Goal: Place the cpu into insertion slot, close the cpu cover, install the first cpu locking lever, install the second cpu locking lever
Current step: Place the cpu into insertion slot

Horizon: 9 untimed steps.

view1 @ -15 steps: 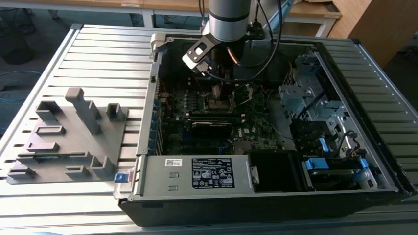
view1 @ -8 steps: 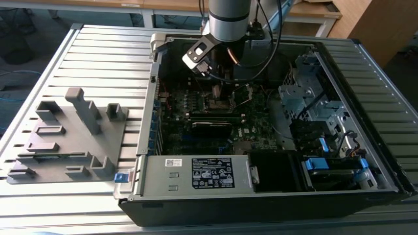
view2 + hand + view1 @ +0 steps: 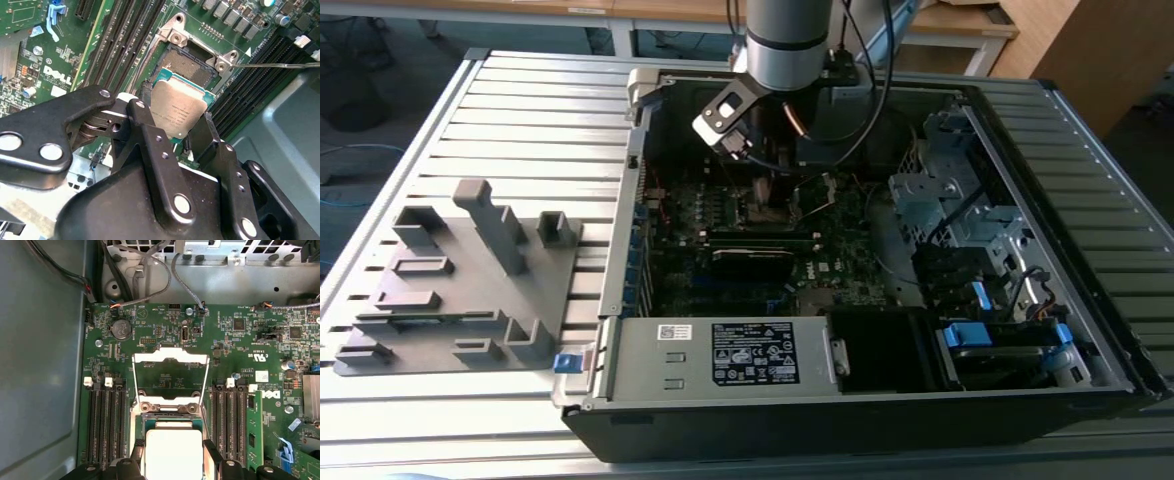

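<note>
My gripper [image 3: 176, 120] is shut on the cpu [image 3: 178, 111], a flat silver-grey square held by its two side edges between black fingers [image 3: 141, 112]. The chip hangs just over the insertion slot [image 3: 188, 67], a dark square socket with a silver rim in the green board, and overlaps the socket's edge nearest the gripper. In the first wrist view the cpu [image 3: 173, 450] sits between the fingertips, and the cpu cover [image 3: 170, 356] stands swung open beyond the socket. A thin wire locking lever [image 3: 277, 65] sticks out sideways, unlatched. In the exterior view the gripper [image 3: 771, 170] is inside the case, above the insertion slot [image 3: 771, 205].
Long black memory slots [image 3: 105, 425] flank the socket on both sides. The case holds a power supply box [image 3: 720, 355] in front, a drive cage [image 3: 961, 200] on the exterior view's right, and loose cables [image 3: 150, 270]. A grey fixture plate [image 3: 454, 280] lies outside on the slatted table.
</note>
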### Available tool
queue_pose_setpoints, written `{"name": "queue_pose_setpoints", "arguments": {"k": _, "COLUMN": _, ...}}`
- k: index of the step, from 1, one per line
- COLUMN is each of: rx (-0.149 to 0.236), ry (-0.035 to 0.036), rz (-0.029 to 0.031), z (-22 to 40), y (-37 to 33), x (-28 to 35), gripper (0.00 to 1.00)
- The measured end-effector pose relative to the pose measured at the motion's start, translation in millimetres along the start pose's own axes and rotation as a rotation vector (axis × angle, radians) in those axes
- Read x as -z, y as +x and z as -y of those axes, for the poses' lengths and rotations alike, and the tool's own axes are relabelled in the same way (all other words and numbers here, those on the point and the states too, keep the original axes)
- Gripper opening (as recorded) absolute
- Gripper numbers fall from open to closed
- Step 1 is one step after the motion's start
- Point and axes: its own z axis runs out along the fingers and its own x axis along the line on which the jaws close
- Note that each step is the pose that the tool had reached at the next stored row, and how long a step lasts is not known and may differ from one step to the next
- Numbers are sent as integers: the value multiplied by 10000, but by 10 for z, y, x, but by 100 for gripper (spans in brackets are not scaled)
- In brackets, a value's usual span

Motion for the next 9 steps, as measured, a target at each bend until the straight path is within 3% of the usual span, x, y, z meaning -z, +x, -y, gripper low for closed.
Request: {"name": "queue_pose_setpoints", "arguments": {"k": 9, "rx": 18, "ry": 0, "rz": 0, "z": 20, "y": -1, "x": -80, "gripper": 54}}
